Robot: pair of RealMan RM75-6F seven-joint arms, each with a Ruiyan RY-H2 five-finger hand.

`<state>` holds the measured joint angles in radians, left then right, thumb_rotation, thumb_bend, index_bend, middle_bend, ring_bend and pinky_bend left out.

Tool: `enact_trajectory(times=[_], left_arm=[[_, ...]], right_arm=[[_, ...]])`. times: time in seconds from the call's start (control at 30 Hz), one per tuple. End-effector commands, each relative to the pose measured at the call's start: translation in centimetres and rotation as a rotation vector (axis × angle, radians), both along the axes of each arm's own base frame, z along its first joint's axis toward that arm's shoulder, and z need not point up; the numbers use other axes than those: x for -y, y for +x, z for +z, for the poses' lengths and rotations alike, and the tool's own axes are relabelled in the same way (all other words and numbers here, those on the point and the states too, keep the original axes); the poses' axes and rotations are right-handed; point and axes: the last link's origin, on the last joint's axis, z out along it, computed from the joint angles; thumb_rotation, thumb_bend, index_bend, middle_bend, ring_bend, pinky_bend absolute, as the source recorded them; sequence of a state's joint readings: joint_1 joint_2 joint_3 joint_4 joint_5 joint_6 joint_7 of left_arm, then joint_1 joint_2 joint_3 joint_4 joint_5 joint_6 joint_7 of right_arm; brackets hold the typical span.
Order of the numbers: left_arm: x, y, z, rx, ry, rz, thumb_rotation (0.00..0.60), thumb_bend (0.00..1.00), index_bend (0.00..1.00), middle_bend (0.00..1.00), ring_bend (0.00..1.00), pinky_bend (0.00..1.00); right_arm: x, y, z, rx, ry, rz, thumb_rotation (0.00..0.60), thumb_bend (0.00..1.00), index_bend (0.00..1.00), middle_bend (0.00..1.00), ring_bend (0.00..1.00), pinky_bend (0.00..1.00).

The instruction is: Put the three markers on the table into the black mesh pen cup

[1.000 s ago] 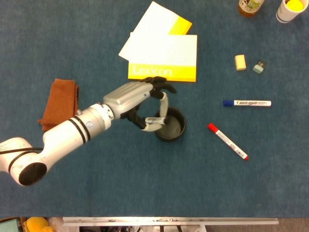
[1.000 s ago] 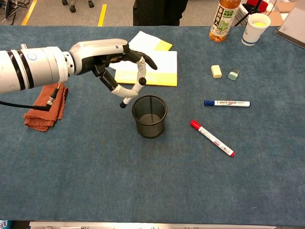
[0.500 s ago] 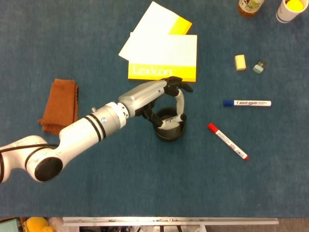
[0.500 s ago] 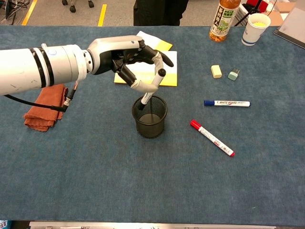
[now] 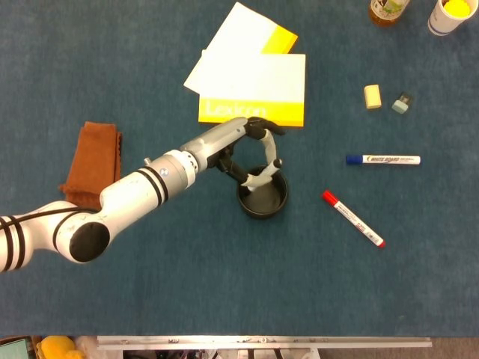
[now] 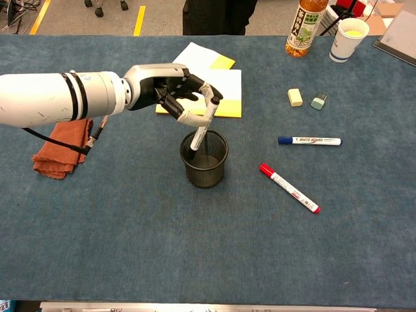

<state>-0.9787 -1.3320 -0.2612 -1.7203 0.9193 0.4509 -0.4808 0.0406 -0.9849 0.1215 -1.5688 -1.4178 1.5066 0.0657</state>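
Markers are the business at hand, and the black mesh pen cup serves as the landmark for all of them. One marker stands steeply tilted with its lower end already inside the cup's mouth and its upper end pinched in the left hand, which hovers just above and behind the cup's rim. The fingers are clamped on the marker's top, a sensible hold: gripping high leaves the lower end free to drop between the mesh walls without the hand fouling the rim. In the head view the same hand sits over the cup's far-left edge, the marker crossing into the opening. I judge this first marker is at the point of release, needing only the fingers to part.

To the right of the cup, well apart from it, lies the red-capped marker, flat on the blue worktop and angled away. Further right and farther back lies the blue-capped marker, also flat. Both are untouched, so two of three remain.

Behind the cup rests a yellow-and-white notebook; to its left, an orange cloth lies under the forearm. The right hand appears in neither view.
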Motion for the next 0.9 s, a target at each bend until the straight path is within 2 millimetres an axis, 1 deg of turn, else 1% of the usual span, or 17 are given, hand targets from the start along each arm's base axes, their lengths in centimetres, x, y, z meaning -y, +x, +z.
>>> enact_trajectory(times=[0.03,0.1,0.2,0.33,0.37,0.43,0.5,0.53,0.63,0.7,0.9], left_arm=[[-0.1,-0.3,0.3,-0.009,0.016,-0.014,0.600,0.25,0.20,0.01,0.00,0.00],[-0.3,-0.5,0.7,-0.018,0.039,-0.033,0.600,0.25,0.14,0.00,0.00,0.00],[-0.7,-1.0,1.7,-0.045,0.080,-0.071,0.600,0.25,0.11,0.00,0.00,0.00],[-1.0,-2.3,3.3,-0.095,0.162,-0.130,0.600,0.25,0.13,0.01,0.00,0.00],[-1.0,-2.6,3.7,-0.108,0.184,-0.144,0.600,0.25,0.14,0.01,0.00,0.00],[-1.0,-3.6,4.5,-0.153,0.229,-0.183,0.600,0.25,0.20,0.03,0.00,0.00],[-1.0,-4.4,5.1,-0.198,0.281,-0.228,0.600,0.25,0.22,0.03,0.00,0.00],[-0.9,-5.0,5.5,-0.226,0.322,-0.260,0.600,0.25,0.22,0.03,0.00,0.00],[-0.5,-6.3,6.4,-0.280,0.427,-0.318,0.600,0.25,0.23,0.05,0.00,0.00],[-0.1,-7.1,6.9,-0.308,0.479,-0.346,0.600,0.25,0.23,0.05,0.00,0.00],[1.4,-9.5,8.2,-0.394,0.569,-0.424,0.600,0.25,0.25,0.06,0.00,0.00]], right_arm=[[0.1,0.1,-0.1,-0.001,0.006,0.003,0.600,0.26,0.12,0.18,0.09,0.25],[0.1,0.2,-0.2,-0.004,0.012,0.008,0.600,0.26,0.12,0.18,0.09,0.25],[0.2,0.4,-0.3,-0.007,0.022,0.019,0.600,0.26,0.12,0.18,0.09,0.25],[0.4,0.7,-0.8,-0.001,0.051,0.041,0.600,0.26,0.14,0.18,0.09,0.25],[0.4,0.8,-1.0,-0.002,0.061,0.050,0.600,0.26,0.16,0.18,0.09,0.25],[0.5,1.1,-1.5,-0.008,0.084,0.070,0.600,0.26,0.20,0.19,0.09,0.25],[0.7,1.4,-2.0,-0.010,0.103,0.084,0.600,0.26,0.27,0.21,0.09,0.25],[0.9,1.6,-2.4,-0.012,0.118,0.092,0.600,0.26,0.32,0.23,0.09,0.25],[1.5,2.3,-3.7,-0.025,0.168,0.108,0.600,0.26,0.42,0.24,0.09,0.25],[1.9,2.8,-4.7,-0.033,0.216,0.122,0.600,0.26,0.46,0.24,0.09,0.25],[3.4,5.4,-8.0,-0.058,0.355,0.232,0.600,0.26,0.47,0.24,0.09,0.25]])
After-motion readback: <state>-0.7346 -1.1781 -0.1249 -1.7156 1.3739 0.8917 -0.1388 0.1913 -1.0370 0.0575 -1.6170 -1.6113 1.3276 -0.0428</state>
